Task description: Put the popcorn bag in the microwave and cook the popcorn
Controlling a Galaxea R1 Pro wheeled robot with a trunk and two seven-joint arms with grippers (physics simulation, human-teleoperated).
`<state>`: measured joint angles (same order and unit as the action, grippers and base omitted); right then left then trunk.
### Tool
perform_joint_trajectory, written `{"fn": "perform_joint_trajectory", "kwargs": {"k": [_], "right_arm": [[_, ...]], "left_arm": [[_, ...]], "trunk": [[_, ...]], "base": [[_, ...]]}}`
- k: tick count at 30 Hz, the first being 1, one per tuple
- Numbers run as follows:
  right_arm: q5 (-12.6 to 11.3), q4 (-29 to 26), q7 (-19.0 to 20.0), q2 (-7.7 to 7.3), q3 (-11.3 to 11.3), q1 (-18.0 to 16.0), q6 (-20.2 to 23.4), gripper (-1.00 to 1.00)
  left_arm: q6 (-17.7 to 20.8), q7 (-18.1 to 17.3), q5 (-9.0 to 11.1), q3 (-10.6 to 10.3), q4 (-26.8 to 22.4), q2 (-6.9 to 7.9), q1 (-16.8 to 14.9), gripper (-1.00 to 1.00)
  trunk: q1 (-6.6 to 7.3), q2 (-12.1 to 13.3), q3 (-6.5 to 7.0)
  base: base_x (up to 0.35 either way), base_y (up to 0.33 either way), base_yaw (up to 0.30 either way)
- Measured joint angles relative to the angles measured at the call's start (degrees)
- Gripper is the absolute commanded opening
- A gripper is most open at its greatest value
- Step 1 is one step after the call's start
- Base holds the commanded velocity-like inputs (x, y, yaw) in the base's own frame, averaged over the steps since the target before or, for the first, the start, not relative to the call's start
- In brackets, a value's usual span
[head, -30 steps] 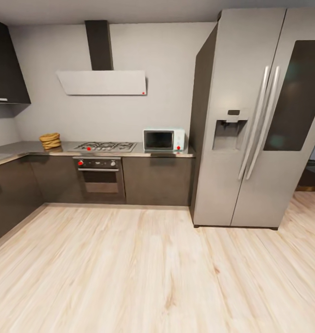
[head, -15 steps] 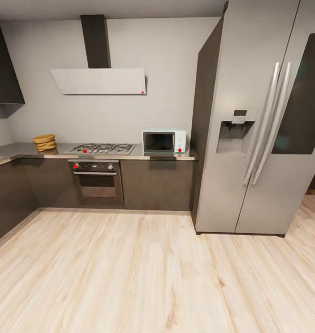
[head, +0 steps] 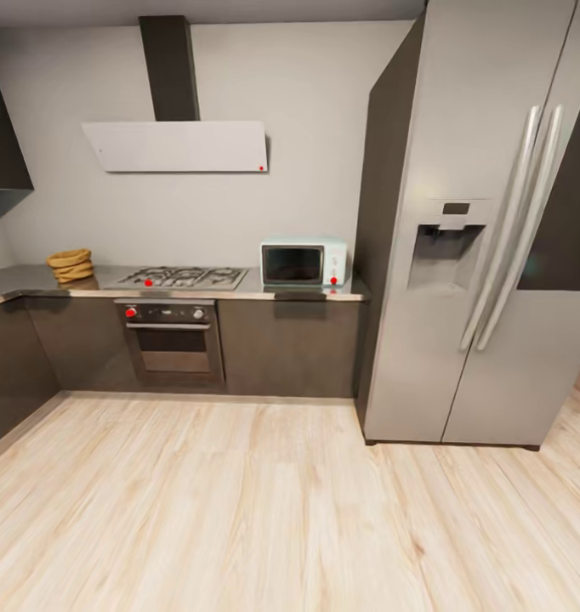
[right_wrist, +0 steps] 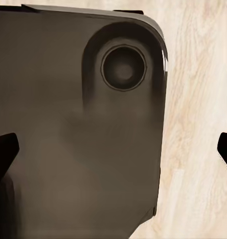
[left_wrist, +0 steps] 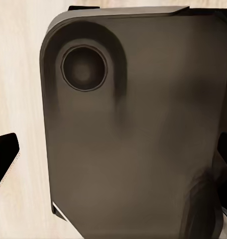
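Both wrist cameras look down past dark fingertips at the robot's own dark base [left_wrist: 133,129] and the pale wood floor [head: 264,510]. On the left gripper [left_wrist: 115,162] and the right gripper [right_wrist: 115,157] the tips sit wide apart at the picture edges with nothing between them, so both seem spread and empty. The step in hand looks like the approach: the robot is out on the floor, well short of the counter [head: 264,294]. Far ahead of both grippers, the mint microwave [head: 303,263] stands on the counter with its door closed, just beside the tall fridge [head: 486,229]. Further along past the hob [head: 184,277], toward the left gripper's side, the tan bag [head: 70,264] rests near the counter's corner. The next move, I judge, calls for driving toward that bag until an arm can reach it.
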<state>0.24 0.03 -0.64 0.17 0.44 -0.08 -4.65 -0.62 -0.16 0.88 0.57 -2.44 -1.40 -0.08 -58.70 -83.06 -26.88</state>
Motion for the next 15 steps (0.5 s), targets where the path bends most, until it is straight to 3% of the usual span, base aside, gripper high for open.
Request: {"fn": "perform_joint_trajectory", "kwargs": {"k": [15], "right_arm": [[0.0, 0.02, 0.0, 0.0, -0.04, 0.0, -0.01, 1.0]], "left_arm": [[-0.02, 0.0, 0.0, 0.0, 0.0, 0.0, 0.0, 1.0]], "trunk": [[0.0, 0.0, 0.0]], "base": [[0.295, 0.0, 0.0]]}}
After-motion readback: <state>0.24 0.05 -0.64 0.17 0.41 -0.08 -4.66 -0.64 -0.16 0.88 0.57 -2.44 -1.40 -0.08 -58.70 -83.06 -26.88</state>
